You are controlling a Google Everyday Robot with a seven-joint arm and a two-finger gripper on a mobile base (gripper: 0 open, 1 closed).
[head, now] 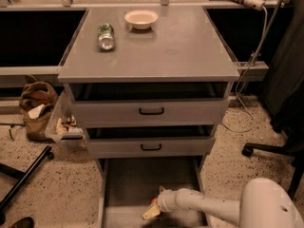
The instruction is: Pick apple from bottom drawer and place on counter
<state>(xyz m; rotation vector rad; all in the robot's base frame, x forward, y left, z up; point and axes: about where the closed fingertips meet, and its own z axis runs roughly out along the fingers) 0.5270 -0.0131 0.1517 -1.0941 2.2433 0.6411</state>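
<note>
Down in the bottom drawer [128,184], pulled out at the foot of the cabinet, the single camera view shows the gripper [151,212] low over the grey floor near the front end, right of the drawer's middle line, at the end of the white arm [204,204] that reaches in from the lower right. The gripper's pale tip points left and slightly downward, so its reach runs across the drawer and not along its length. The gripper is apart, but whether it is clamped on anything cannot be told here. The apple does not show plainly: only a faint reddish-orange trace sits right against the gripper's upper side, and I judge the fruit to lie there, touching or just beneath the tip and mostly hidden by it, not elsewhere on the bare floor. If so, the apple is already at the gripper and the move that matters is closing on it, then up and out and back toward the counter [166,51], which lies well above, past both handled drawers; its near right part is bare, with the can [106,36] and the bowl [141,19] far back on the left
</note>
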